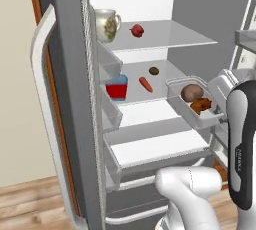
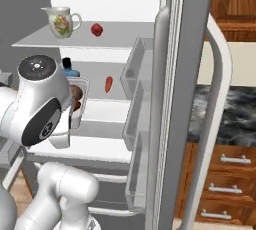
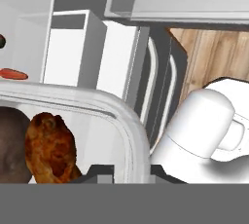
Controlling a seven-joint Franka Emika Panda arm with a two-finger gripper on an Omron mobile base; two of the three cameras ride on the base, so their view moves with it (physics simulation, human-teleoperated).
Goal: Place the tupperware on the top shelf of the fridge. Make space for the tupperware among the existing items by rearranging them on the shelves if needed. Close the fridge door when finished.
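The fridge (image 1: 70,99) stands open. My gripper (image 3: 127,172) is shut on the rim of the tupperware (image 1: 194,100), a clear tub holding a round brown lump and an orange-brown piece of food (image 3: 51,145). I hold the tub in the air at the right of the opening, about level with the second shelf (image 1: 167,71) and below the top shelf (image 1: 172,36). A small red fruit (image 1: 137,30) lies on the top shelf. On the second shelf lie a carrot (image 1: 145,84) and a dark-brown lump (image 1: 154,71). My arm hides much of the tupperware (image 2: 79,99) in the right base view.
A flowered white jug (image 1: 106,24) stands at the left end of the top shelf. A red and blue bottle (image 1: 116,88) sits by the left door bins. The right door (image 2: 172,99) with its bins is swung out, wooden drawers (image 2: 220,174) beyond it.
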